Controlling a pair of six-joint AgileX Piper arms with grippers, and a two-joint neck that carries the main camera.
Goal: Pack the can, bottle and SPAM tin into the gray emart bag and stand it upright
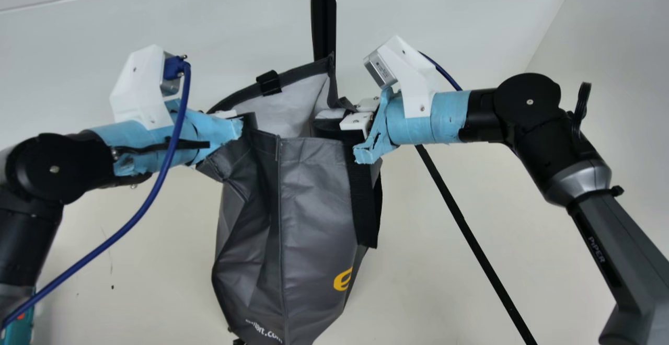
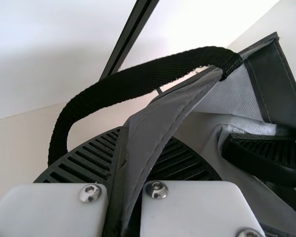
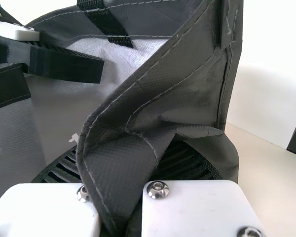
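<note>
Standing in the room, I list the items by size.

Arms, two, black: left arm [image 1: 57, 172] and right arm [image 1: 528, 110], reaching in from either side, wrists wrapped in blue tape.

Bag, one, gray emart bag [image 1: 313, 193]: held between the arms, roughly upright, mouth uppermost and agape, pale lining [image 1: 287, 107] exposed. Walls creased; lower body narrowing past the main view's bottom edge, so whether the base bears on anything cannot be told. Contents: unverified; whether the can, bottle or SPAM tin lies inside, I cannot say.

Pincers, two. Left pincer [image 2: 135, 145]: pressed together on a fold of the bag's rim. Right pincer [image 3: 128, 155]: likewise closed, on a crumpled part of the rim across the mouth.

Handles, two, black webbing: front handle [image 1: 364, 204] hanging down the outer wall beside the right wrist; rear handle [image 2: 138, 76] looped near the left pincer.

Mark, one, yellow [image 1: 343, 279], low on the front wall.

Step in hand, by my judgement: managing the bag by its rim, probably to stand it upright. Next move, if packing is done: open the left pincer and draw it back cleanly while the right keeps hold of the rim. Letting go of both sides at once could tip it or fold the mouth.
</note>
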